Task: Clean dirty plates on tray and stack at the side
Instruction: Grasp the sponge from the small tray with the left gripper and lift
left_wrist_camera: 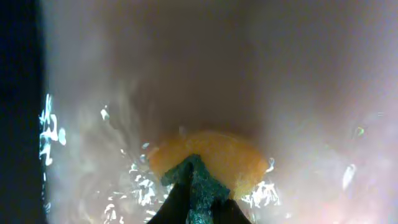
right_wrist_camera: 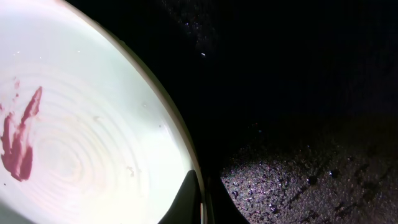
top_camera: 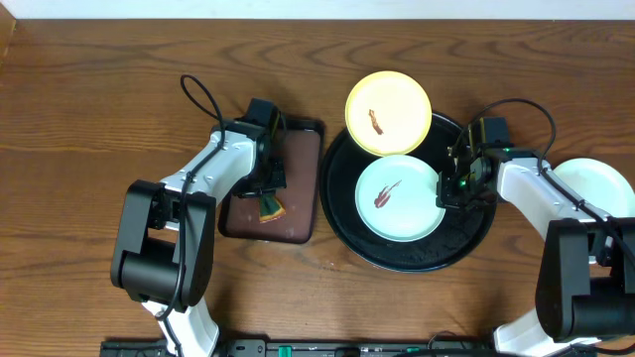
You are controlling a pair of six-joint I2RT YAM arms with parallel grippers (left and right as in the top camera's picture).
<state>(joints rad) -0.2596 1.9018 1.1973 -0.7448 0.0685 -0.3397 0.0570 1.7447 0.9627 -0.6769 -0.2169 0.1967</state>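
My right gripper (top_camera: 458, 186) is clenched at the right rim of the smeared pale mint round plate (top_camera: 397, 203). That plate lies in the large round black tray (top_camera: 437, 260). I can't tell whether the rim is pinched. A pale yellow plate (top_camera: 388, 112) overhangs the tray's upper edge. Centre-left, my left gripper (top_camera: 268, 201) grasps a yellow-green sponge (left_wrist_camera: 208, 155) over the dark-brown rectangular tray (top_camera: 298, 164), just beside the black one.

Dark brown wood-grain worktop (top_camera: 89, 99) fills nearly everything in sight, evenly lit, faint sheen on the boards. Pale strip (top_camera: 317, 8) runs along its far edge. Black rail (top_camera: 298, 349) along the near edge.
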